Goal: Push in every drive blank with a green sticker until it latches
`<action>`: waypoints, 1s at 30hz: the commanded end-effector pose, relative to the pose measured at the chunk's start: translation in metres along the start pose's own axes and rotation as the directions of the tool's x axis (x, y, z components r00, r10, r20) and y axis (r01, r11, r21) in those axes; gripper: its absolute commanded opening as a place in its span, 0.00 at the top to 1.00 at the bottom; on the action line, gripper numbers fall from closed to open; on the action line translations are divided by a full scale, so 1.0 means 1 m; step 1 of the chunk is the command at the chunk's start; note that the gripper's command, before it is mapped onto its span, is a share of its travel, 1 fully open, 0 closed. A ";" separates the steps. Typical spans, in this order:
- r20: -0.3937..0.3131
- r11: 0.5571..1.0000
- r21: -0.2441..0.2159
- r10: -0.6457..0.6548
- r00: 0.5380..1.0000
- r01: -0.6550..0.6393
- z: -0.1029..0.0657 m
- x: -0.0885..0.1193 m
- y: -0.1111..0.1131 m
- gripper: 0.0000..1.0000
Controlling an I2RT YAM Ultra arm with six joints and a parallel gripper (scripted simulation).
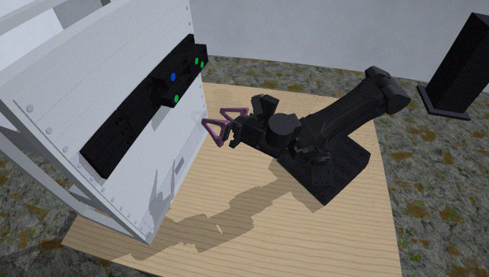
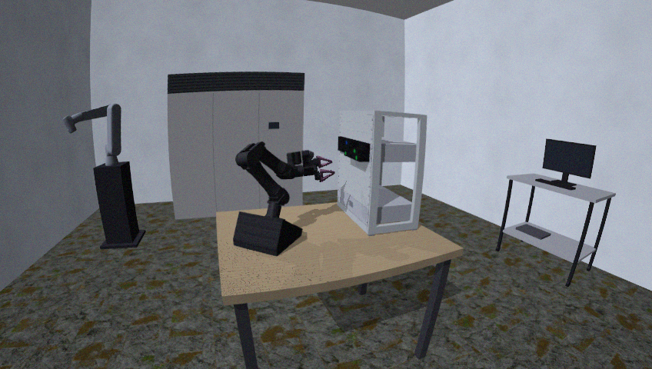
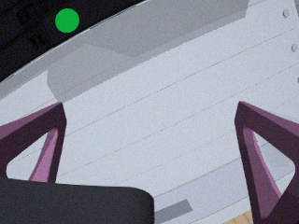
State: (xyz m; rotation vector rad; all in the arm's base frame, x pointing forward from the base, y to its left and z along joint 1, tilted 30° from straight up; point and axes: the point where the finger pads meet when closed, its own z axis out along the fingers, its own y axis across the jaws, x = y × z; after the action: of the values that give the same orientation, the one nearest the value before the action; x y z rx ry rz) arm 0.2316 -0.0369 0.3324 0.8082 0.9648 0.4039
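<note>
A white rack [image 1: 102,113] stands on the wooden table [image 1: 260,205], with a row of black drive blanks [image 1: 147,99] across its front. One protruding blank carries a green sticker [image 1: 176,98]; a blank above it carries a blue sticker [image 1: 173,76]. A blank at the far end carries two green stickers [image 1: 199,62]. My gripper [image 1: 219,125] has purple fingers, is open and empty, and hovers close to the rack's front panel, below the blanks. In the wrist view the green sticker [image 3: 67,21] sits upper left, above the spread fingers. The rack also shows in the exterior view [image 2: 379,171].
The arm's black base [image 1: 322,171] sits on the table to the right of the rack. A black pedestal [image 1: 456,68] stands on the floor beyond. A grey cabinet [image 2: 235,141], a second arm on a pedestal [image 2: 111,182] and a desk with a monitor [image 2: 560,191] stand in the room.
</note>
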 end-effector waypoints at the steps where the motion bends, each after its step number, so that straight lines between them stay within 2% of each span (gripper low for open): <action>1: 0.014 0.999 -0.008 -0.037 0.999 0.037 -0.001 -0.007 0.000 0.00; 8: 0.012 0.992 -0.017 -0.128 0.992 0.129 -0.002 -0.009 -0.002 0.00; 10: 0.031 0.986 -0.032 -0.162 0.986 0.163 -0.001 -0.022 0.005 0.00; 14: 0.037 0.956 -0.048 -0.288 0.957 0.290 -0.004 -0.030 0.005 0.00; 17: 0.039 0.945 -0.052 -0.322 0.946 0.324 -0.004 -0.032 0.004 0.00; 20: 0.044 0.906 -0.063 -0.417 0.908 0.419 -0.006 -0.037 0.003 0.00; 23: 0.044 0.906 -0.063 -0.417 0.908 0.419 -0.006 -0.037 0.003 0.00; 30: 0.061 0.789 -0.085 -0.605 0.794 0.608 -0.009 -0.048 0.002 0.00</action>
State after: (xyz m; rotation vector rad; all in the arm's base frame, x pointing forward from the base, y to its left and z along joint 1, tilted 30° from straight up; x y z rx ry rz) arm 0.2062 -0.0636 0.3425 0.4916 1.0819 -0.0727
